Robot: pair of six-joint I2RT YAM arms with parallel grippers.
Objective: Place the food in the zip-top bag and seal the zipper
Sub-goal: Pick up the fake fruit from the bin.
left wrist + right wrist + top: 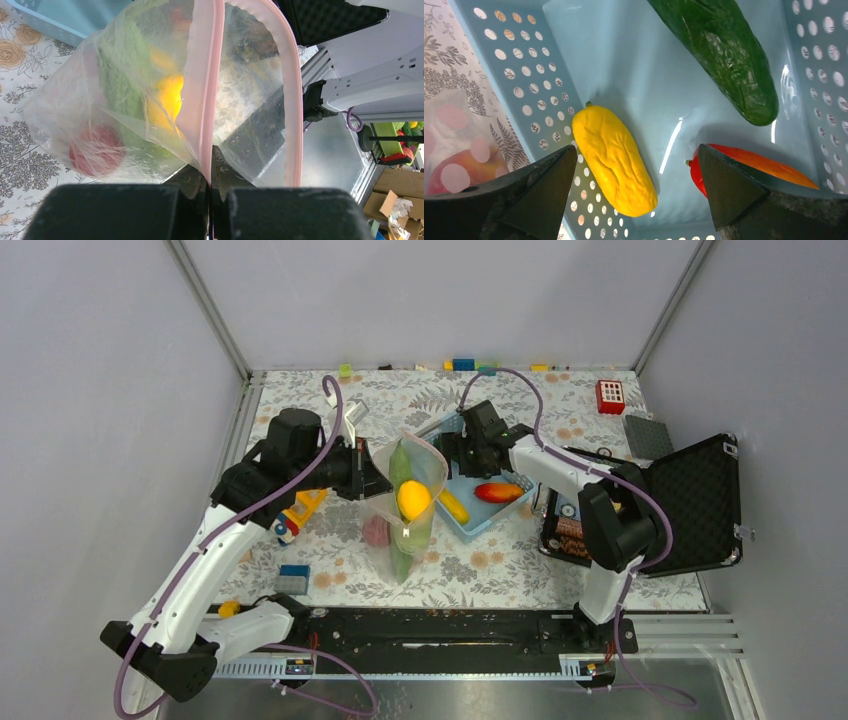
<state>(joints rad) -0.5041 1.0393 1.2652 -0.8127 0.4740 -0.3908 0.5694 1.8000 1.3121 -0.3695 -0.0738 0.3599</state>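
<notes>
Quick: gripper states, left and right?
Left gripper: closed, pinching the zip-top bag's pink zipper.
Right gripper: open, empty, over the blue basket.

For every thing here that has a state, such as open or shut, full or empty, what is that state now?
zip-top bag: mouth open, several foods inside.
zipper: unsealed, its two strips apart.
left fingers: shut on the zipper.
right fingers: open, holding nothing, over the basket.
basket: holds three foods.
black case: lid open.

The clear zip-top bag (pixel 381 506), pink zipper (pixel 205 75) unsealed, holds lemon (pixel 413 499), green pod (pixel 400 465) and red fruit (pixel 95 150).
</notes>
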